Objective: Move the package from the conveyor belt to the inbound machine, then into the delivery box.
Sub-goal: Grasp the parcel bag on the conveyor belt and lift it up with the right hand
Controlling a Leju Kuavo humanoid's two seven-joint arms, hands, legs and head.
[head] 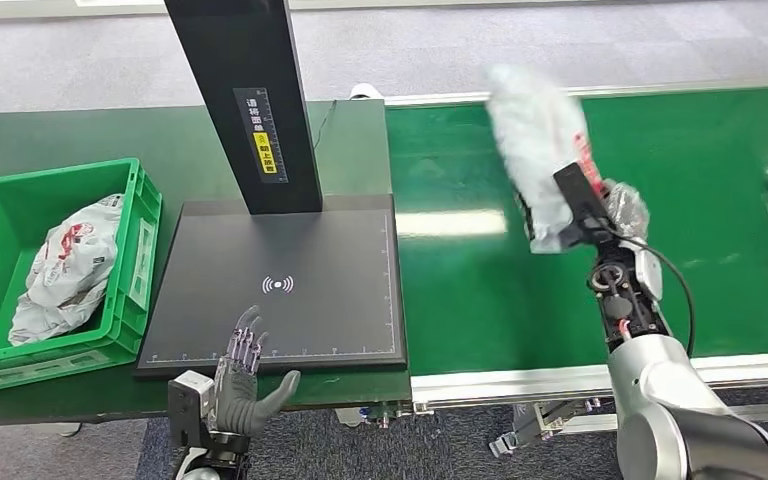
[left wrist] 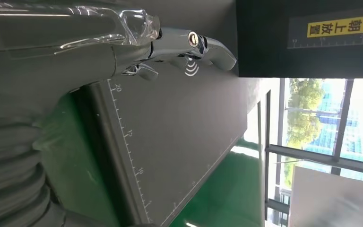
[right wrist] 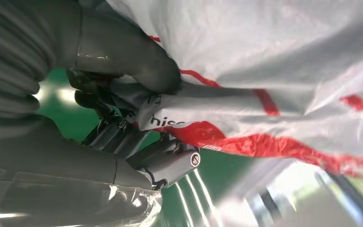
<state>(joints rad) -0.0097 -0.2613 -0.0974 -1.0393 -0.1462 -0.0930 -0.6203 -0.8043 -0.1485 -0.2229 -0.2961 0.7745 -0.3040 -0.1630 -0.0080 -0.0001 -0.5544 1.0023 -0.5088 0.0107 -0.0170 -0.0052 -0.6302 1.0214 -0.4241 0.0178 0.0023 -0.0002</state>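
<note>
White package (head: 532, 140) gripped by right hand (head: 588, 215) above belt (head: 460, 280) — left hand (head: 245, 375) spread empty at scanner plate's (head: 340, 300) near edge.

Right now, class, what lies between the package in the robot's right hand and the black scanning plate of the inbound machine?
In the head view, bare green conveyor belt separates the lifted package, gripped by the right hand, from the scanning plate.
</note>
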